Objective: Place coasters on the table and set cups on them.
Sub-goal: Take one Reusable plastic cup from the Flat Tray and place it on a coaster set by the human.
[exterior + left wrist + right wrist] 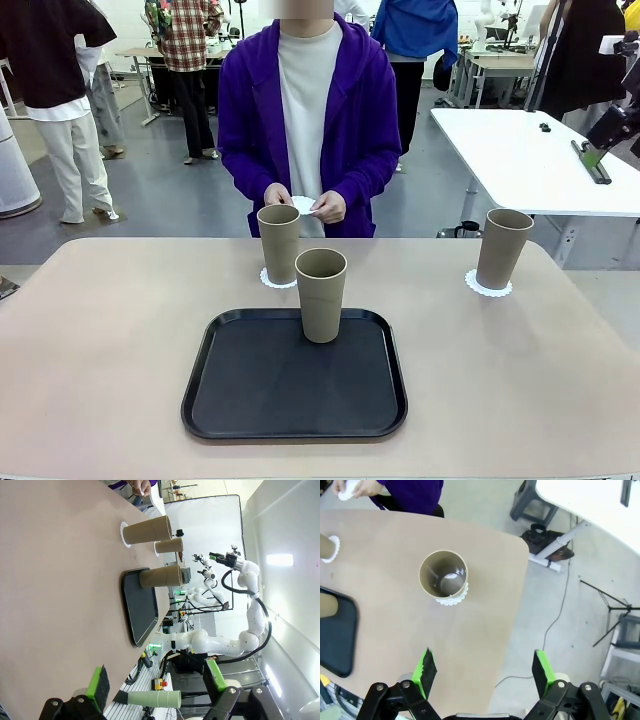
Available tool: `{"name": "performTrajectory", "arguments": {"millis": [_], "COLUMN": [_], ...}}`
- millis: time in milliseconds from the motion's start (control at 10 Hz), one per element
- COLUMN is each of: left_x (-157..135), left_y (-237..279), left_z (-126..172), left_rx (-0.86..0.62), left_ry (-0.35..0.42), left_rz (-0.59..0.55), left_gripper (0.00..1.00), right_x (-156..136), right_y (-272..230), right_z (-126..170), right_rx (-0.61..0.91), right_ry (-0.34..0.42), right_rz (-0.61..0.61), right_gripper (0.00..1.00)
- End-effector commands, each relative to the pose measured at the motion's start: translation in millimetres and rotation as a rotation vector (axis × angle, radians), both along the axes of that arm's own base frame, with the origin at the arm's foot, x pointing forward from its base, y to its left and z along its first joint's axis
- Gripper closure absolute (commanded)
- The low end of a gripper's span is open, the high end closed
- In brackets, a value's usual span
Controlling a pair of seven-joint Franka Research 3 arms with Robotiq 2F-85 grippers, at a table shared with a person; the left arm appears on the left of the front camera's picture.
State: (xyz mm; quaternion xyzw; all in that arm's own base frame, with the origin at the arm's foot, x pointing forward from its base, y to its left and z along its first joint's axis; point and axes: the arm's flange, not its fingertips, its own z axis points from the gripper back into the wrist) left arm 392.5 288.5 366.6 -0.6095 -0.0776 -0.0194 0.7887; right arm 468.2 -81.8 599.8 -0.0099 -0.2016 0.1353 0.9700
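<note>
Three tan cups stand before me. One cup (278,243) rests on a white coaster (277,279) at the far middle of the beige table (100,350). Another cup (503,247) sits on a coaster (487,286) at the far right. The last cup (321,294) stands on the black tray (294,375). The person's hands hold one more coaster (303,204) at the far edge. My right gripper (485,669) hangs open high above the right cup (443,574) and its coaster (452,599). My left gripper (156,680) is open and empty, well away from the cups (160,575).
A white table (530,160) stands beyond the far right corner. The beige table's right edge drops to floor with cables and a stool (535,507). Other people stand in the background. A stack of green cups (152,698) lies near the left gripper.
</note>
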Motion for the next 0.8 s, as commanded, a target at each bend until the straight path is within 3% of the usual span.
{"name": "performTrajectory", "arguments": {"millis": [0, 700], "left_x": [-0.9, -0.9], "left_y": [1.0, 1.0], "left_z": [2.9, 2.9], "left_rx": [0.005, 0.005], "left_ry": [0.002, 0.002], "left_rz": [0.004, 0.004], "left_gripper": [0.0, 0.0], "right_x": [-7.2, -7.2], "right_y": [-4.0, -4.0], "right_z": [-11.6, -11.6], "right_rx": [0.003, 0.003], "right_ry": [0.0, 0.0], "right_rz": [0.008, 0.008], "right_gripper": [0.0, 0.0]}}
